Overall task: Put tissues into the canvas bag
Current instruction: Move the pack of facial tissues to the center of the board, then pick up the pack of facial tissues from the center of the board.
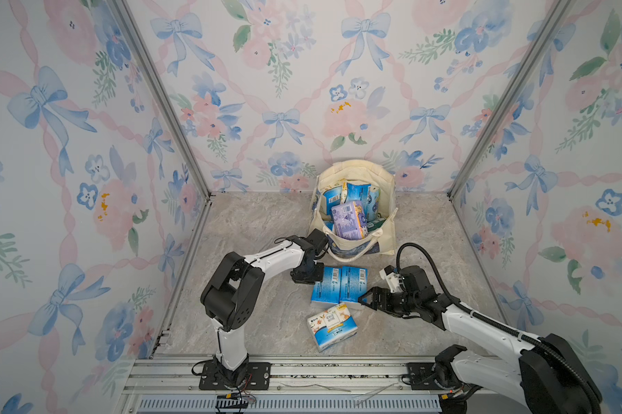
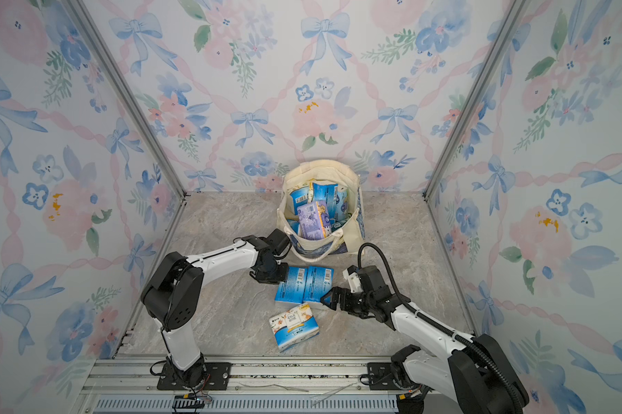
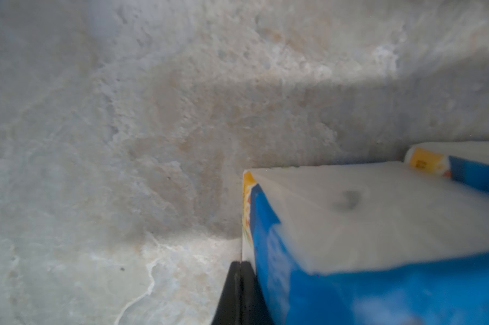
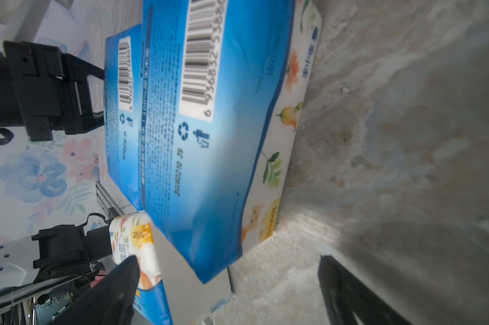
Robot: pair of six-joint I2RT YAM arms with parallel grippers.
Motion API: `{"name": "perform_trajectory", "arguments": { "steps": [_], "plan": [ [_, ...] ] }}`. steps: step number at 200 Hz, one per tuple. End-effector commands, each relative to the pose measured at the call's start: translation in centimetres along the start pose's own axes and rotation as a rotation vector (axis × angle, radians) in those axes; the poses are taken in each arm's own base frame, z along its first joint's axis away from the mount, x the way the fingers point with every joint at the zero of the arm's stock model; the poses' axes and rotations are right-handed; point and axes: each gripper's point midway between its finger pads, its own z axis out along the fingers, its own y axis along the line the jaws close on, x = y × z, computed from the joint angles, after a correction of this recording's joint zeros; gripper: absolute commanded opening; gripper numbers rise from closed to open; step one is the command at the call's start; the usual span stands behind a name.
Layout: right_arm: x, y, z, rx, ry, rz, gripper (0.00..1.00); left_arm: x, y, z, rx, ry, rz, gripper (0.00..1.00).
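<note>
The cream canvas bag (image 1: 356, 172) (image 2: 320, 172) stands open at the back of the table, holding several tissue packs with a lilac pack (image 1: 349, 218) (image 2: 315, 224) on top. Two blue tissue packs (image 1: 325, 286) (image 1: 352, 286) lie side by side in front of it. A third, blue-and-white pack (image 1: 333, 331) (image 2: 293, 326) lies nearer the front. My left gripper (image 1: 316, 279) (image 3: 240, 264) is shut, its tip against the side of the left blue pack (image 3: 378, 225). My right gripper (image 1: 365, 299) (image 4: 229, 270) is open and empty at the near corner of the right blue pack (image 4: 209, 126).
Marble tabletop (image 1: 259, 315) is boxed in by floral walls with metal corner posts (image 1: 481, 143). An aluminium rail (image 1: 302, 372) carrying both arm bases runs along the front edge. The bag's rope handle (image 1: 352, 252) hangs over its near side.
</note>
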Motion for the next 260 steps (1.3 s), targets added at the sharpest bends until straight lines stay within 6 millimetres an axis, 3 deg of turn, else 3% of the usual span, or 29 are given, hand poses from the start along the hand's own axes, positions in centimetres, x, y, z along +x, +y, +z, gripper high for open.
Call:
{"name": "perform_trajectory", "arguments": {
  "steps": [1,29,60,90,123,163,189,227,260],
  "plan": [
    [-0.3,0.2,0.1,-0.034,-0.008,0.017,0.99,-0.8,0.3,-2.2,0.003,-0.049,0.018,0.0],
    [-0.5,-0.2,0.0,-0.031,-0.019,0.028,0.99,-0.1,2.2,-4.5,-0.025,-0.108,0.003,0.0],
    [-0.7,-0.7,-0.1,-0.022,-0.025,0.037,0.99,0.0,2.0,-7.3,-0.042,-0.219,0.072,0.0],
    [-0.8,-1.3,0.0,-0.017,-0.028,0.052,0.99,-0.3,-2.6,-9.4,0.121,-0.34,0.195,0.0],
    [-0.9,-1.0,0.1,-0.045,-0.04,0.056,1.0,-1.0,-8.1,-10.4,0.307,-0.411,0.311,0.0],
    [-1.1,-1.2,0.3,-0.063,-0.056,0.072,0.99,-0.1,-13.3,-9.0,0.385,-0.386,0.442,0.0],
    [-1.1,-1.4,0.6,-0.07,-0.057,0.082,0.99,0.5,-15.3,-7.2,0.401,-0.342,0.48,0.0],
    [-1.4,-1.2,0.8,-0.09,-0.066,0.092,0.99,0.2,-15.6,-4.9,0.385,-0.292,0.47,0.0],
    [-1.5,-1.0,1.1,-0.113,-0.066,0.101,0.99,-0.1,-14.6,-3.4,0.37,-0.252,0.406,0.0]
  ]
}}
